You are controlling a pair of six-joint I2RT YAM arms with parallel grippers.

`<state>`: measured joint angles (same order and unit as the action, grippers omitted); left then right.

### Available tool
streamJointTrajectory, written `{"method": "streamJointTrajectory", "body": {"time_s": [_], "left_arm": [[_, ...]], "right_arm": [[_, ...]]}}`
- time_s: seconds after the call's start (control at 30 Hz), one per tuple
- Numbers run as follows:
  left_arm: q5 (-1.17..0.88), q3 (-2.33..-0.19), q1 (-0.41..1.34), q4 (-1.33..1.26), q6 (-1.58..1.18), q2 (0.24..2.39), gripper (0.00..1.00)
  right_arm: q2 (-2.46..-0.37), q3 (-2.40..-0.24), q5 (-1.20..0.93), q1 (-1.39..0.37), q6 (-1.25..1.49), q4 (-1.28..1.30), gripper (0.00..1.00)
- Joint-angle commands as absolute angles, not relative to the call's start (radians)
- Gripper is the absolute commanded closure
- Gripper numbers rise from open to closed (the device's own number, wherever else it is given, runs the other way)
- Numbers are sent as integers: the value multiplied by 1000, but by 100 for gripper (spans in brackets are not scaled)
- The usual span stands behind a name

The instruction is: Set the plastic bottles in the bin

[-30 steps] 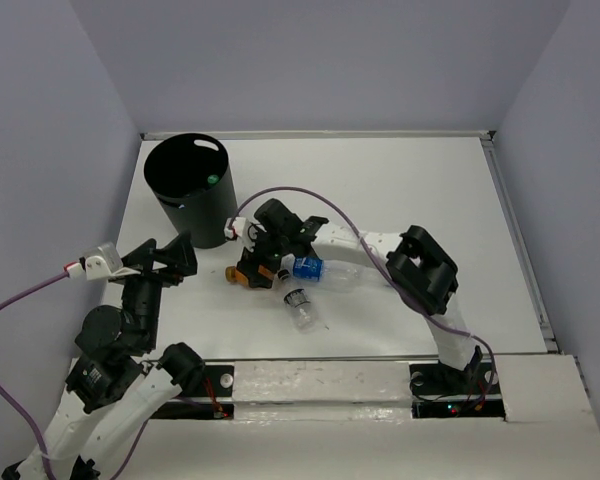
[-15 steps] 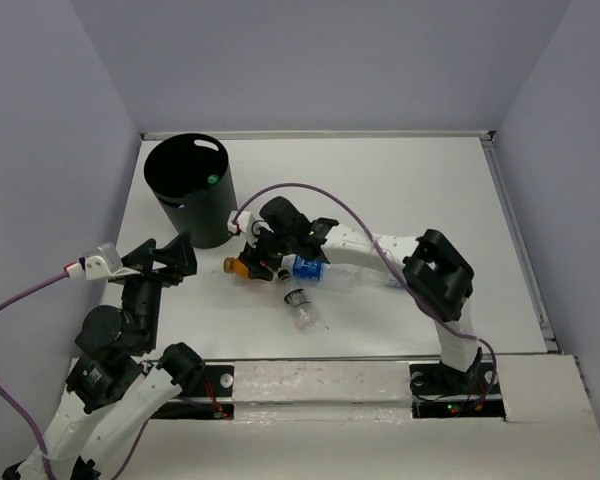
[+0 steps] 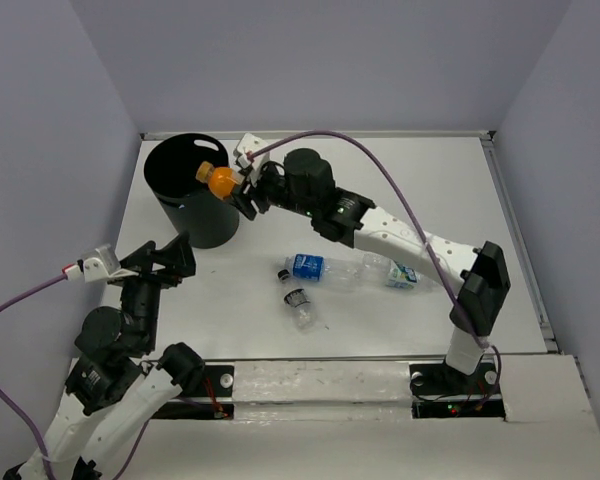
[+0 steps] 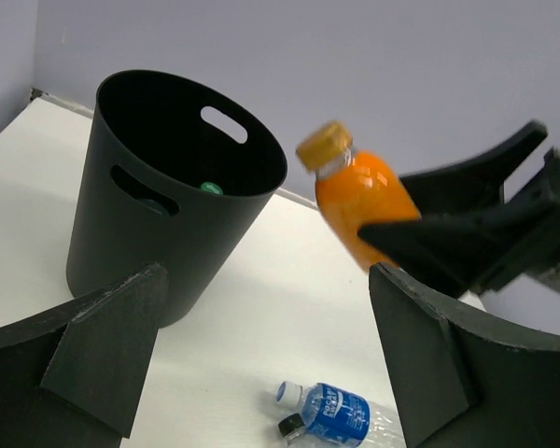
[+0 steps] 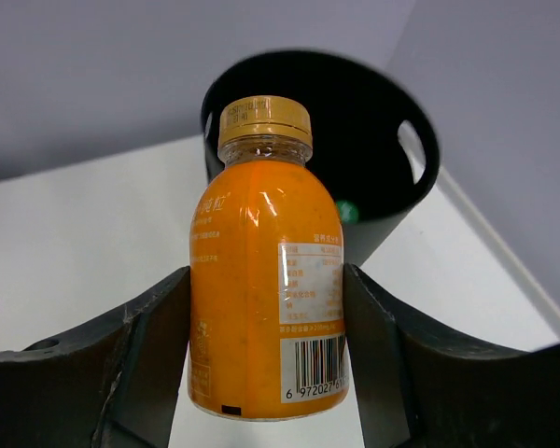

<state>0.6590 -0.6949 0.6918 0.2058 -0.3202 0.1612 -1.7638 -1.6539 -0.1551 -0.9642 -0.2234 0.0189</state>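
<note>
Nearest, well short of the bin (image 3: 194, 215) on its near side: left gripper (image 3: 172, 258), fingers spread wide apart, nothing between them, pointing toward the bin.

Next, on the white table (image 3: 400, 190), near and to the right of the bin:
- small clear bottle (image 3: 300, 308), dark cap, lying on its side, apart from the bin.
- blue-labelled bottle (image 3: 320, 268), clear body, lying on its side just beyond the small one, its cap end toward the bin. A further clear, labelled stretch of plastic continues from its far end. Whether that is a separate bottle cannot be told.

Then the bin itself: tall, black, upright, handle slots near the rim. A green object (image 4: 211, 188) shows low inside it.

Farthest, at the bin's right rim: right gripper (image 3: 237, 188), fingers clamped on the sides of the orange bottle (image 5: 261, 271). That bottle has a yellow cap and is raised clear of the table. It sits higher than the bin's rim and just beside it, its cap tilted toward the opening.
</note>
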Motion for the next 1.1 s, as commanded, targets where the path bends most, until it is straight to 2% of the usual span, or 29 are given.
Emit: {"method": "streamJointTrajectory", "body": {"time_s": [0.0, 0.1, 0.13, 0.27, 0.33, 0.37, 0.47, 0.53, 0.7, 0.87, 0.9, 1.07], "left_arm": [[655, -730, 686, 248, -388, 143, 1], [589, -742, 686, 317, -484, 149, 1], [568, -742, 686, 337, -511, 150, 1], [425, -733, 686, 414, -647, 164, 1], [382, -729, 686, 448, -704, 176, 1], [346, -724, 686, 454, -718, 182, 1], [286, -710, 686, 488, -765, 204, 1], [262, -686, 686, 488, -781, 224, 1], [131, -614, 686, 376, -787, 343, 1], [-30, -511, 689, 207, -796, 524, 1], [-46, -480, 690, 183, -799, 552, 1], [-19, -439, 712, 106, -808, 664, 1]], "right_arm": [[-1893, -1840, -68, -976, -198, -150, 63], [-2064, -2111, -12, -976, -199, -163, 64], [-2109, -2112, -8, -976, -199, -166, 64], [-2299, -2394, -23, -954, -157, -192, 63], [-2393, -2474, -50, -934, -127, -201, 58], [-2419, -2537, -63, -934, -118, -198, 41], [-2422, -2528, -77, -934, -110, -201, 8], [-2343, -2423, -86, -925, -97, -251, 5], [-2142, -2160, -88, -916, -68, -333, 8], [-1875, -1766, -11, -896, -25, -402, 12], [-1780, -1615, -6, -896, -11, -422, 12], [-1536, -1184, 77, -887, 97, -449, 12]]}}
